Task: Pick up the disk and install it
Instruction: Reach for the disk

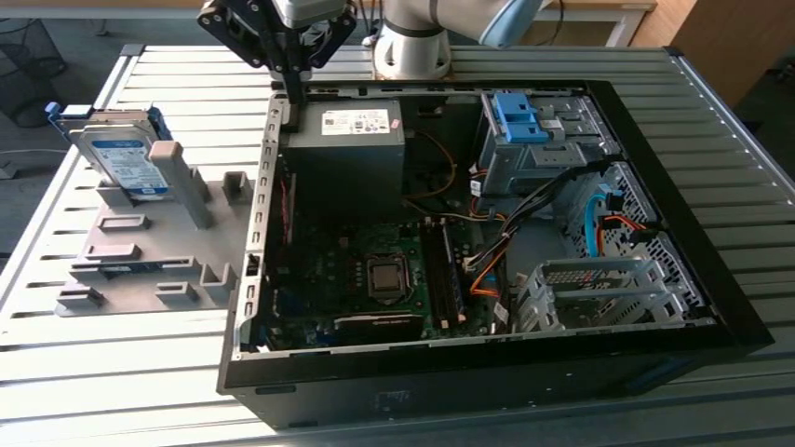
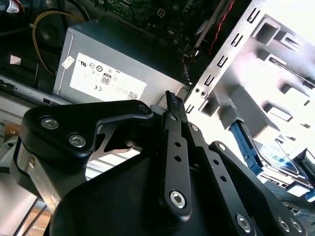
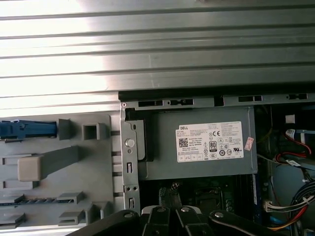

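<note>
Carry the gripper [image 1: 294, 96], fingers together and empty above the case [image 1: 263, 214] corner by the power supply [image 1: 348, 154], to the disk [image 1: 121, 163] standing on edge in the grey fixture [image 1: 186, 270] at the exterior view's left; likely best opened wide and squared first

1. Robotics lab or assembly test cell.
2. Slatted aluminium tabletop [image 1: 695, 140] with the robot arm's base [image 1: 412, 51] standing at its far edge.
3. Opened desktop PC case [image 1: 739, 317] lying flat on it, motherboard [image 1: 372, 270] and cabling exposed.
4. Grey parts fixture [image 1: 149, 251] beside the case, the disk [image 1: 125, 163] propped upright in it.
5. Wooden furniture [image 1: 733, 37] and a wire-mesh basket [image 1: 25, 51] on the floor behind.
</note>
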`<action>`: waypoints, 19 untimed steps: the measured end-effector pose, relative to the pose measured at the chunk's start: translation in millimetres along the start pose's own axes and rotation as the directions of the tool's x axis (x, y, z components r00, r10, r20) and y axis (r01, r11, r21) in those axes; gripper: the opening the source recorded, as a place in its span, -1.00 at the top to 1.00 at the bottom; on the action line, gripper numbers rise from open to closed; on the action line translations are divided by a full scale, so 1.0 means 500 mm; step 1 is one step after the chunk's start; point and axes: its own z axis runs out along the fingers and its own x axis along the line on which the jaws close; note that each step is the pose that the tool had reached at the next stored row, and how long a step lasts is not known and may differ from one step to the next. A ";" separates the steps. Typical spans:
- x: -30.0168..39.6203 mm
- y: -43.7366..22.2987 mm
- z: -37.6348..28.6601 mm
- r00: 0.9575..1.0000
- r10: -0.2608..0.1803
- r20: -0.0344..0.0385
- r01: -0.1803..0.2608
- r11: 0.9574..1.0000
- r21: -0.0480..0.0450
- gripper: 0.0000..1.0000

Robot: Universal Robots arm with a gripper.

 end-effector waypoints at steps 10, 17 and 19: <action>0.019 0.010 0.000 1.000 0.000 0.000 0.000 1.000 0.000 0.79; 0.039 0.018 0.000 1.000 0.000 0.000 0.000 1.000 0.000 0.79; 0.045 0.018 0.000 1.000 0.000 0.000 0.000 1.000 0.000 0.79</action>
